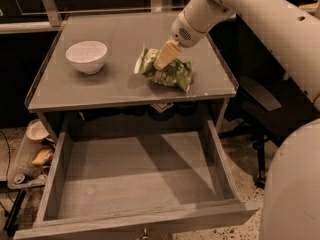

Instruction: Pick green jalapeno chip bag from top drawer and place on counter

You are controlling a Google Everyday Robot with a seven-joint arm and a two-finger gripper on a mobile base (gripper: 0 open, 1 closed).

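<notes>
Flat square grey table [100,86] is standing over the wide shallow grey top drawer [135,184], which is sitting pulled out. Crinkly green chip bag [176,75] is lying on the table, near the right edge and front rim. Round white bowl [86,57] is sitting well apart to the left, with open tabletop showing between them. Claw [162,61] is at the bag's top; can't tell whether it is touching or gripping.

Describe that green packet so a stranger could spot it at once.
Find the grey counter above the open top drawer, then look right of the white bowl. The gripper is at the top of the green jalapeno chip bag, the only crinkly, green thing there.
</notes>
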